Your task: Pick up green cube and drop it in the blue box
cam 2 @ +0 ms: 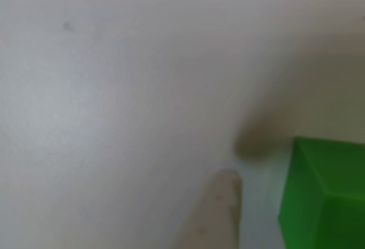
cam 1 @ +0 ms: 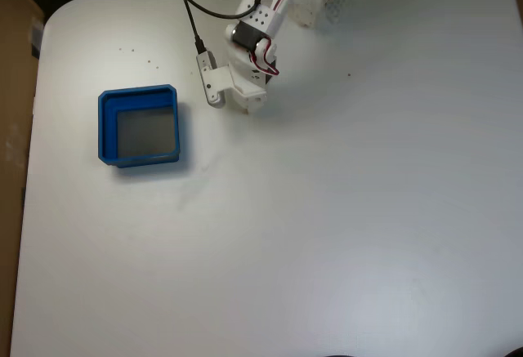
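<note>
The main risk, as I judge it, is a missed or glancing grab. In the fixed view the blue box (cam 1: 139, 127) sits at the left of the white table (cam 1: 327, 226), its grey floor bare, so the drop is not yet done. To its right, near the top, the arm bends down with the gripper (cam 1: 233, 100) low over the table, covering whatever lies under it.

In the other view, a blurred pale fingertip (cam 2: 219, 212) rises from the bottom edge, and just to its right stands the green cube (cam 2: 325, 198), large and cut off by the frame, with a thin strip of table between them. If the finger comes down on the cube's edge instead of beside it, the cube could be nudged aside or tipped, and a close would catch nothing. A shallow hold could also let it slip on the way to the box.

The second finger is not visible, so I cannot tell how far apart the jaws stand; nothing is shown being held.
</note>
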You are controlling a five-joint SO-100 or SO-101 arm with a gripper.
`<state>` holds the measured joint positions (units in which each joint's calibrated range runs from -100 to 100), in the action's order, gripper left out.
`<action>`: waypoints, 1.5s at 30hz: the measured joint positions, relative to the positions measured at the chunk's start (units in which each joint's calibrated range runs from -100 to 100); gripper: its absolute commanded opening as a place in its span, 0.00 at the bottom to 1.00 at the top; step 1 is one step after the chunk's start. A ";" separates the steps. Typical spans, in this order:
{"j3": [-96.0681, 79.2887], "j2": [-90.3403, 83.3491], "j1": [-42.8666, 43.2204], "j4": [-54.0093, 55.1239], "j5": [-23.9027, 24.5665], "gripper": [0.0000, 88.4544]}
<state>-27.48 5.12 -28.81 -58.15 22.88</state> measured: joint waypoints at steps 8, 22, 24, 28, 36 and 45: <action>0.00 0.00 0.00 0.00 0.00 0.35; 0.00 0.00 0.00 0.00 0.00 0.35; 0.00 0.00 0.00 0.00 0.00 0.35; 0.00 0.00 0.21 0.00 0.00 0.35; 0.00 0.00 0.92 0.00 0.00 0.35; 0.00 0.00 0.92 0.00 0.00 0.27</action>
<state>-27.48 5.12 -27.88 -58.15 22.88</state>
